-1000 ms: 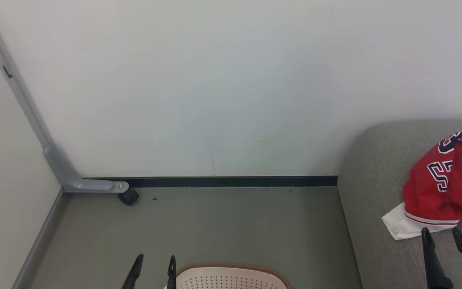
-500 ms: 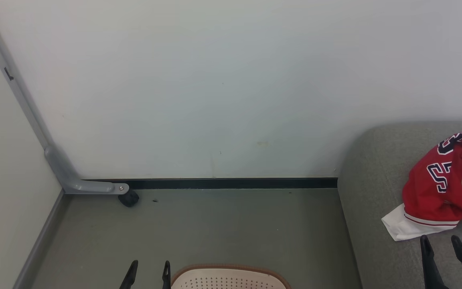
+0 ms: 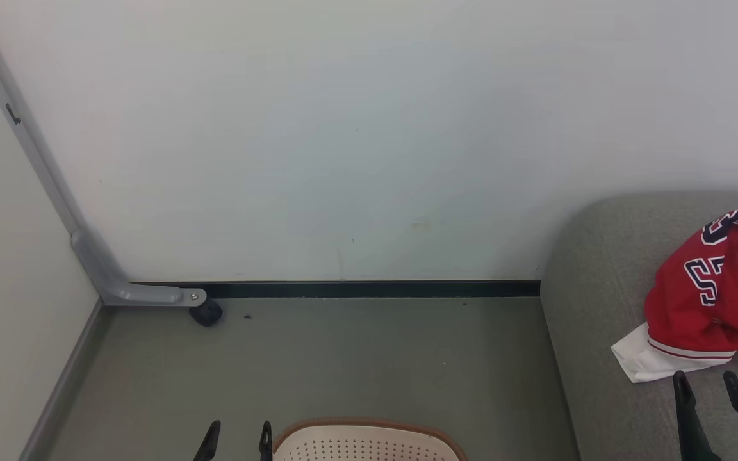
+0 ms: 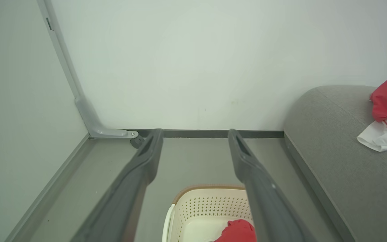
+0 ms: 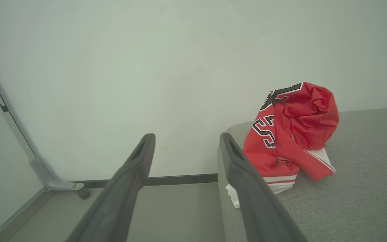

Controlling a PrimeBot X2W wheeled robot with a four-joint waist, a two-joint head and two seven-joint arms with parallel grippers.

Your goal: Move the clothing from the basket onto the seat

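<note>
The jersey [image 3: 705,301] lies in a crumpled heap on the seat [image 3: 599,320], near its rounded corner, with a white sleeve spilling toward the front. One piece of the job looks done. The right gripper [image 3: 705,381] hovers just in front of that heap, its two dark fingers spread wide with nothing between them. As far as I can tell, it is clear of the cloth.

The basket [image 3: 369,425] stands on the floor [image 3: 343,358] close beside the seat, on its left. The left gripper [image 3: 239,429] hangs by the basket's left edge, its fingers likewise parted and empty. Looking along those fingers, a red garment [image 4: 238,232] lies at the bottom of the basket, partly hidden behind the right finger.

My reading is that the robot is between loads, with one garment delivered and the next pick not yet begun. The next move calls for an arm to go down into the basket and close on a good fold of that red cloth. It must then lift the cloth clear of the rim and carry it across onto the seat. The cloth is limp and may trail or catch on the rim, so the lift wants height. I cannot tell whether more lies beneath it.
</note>
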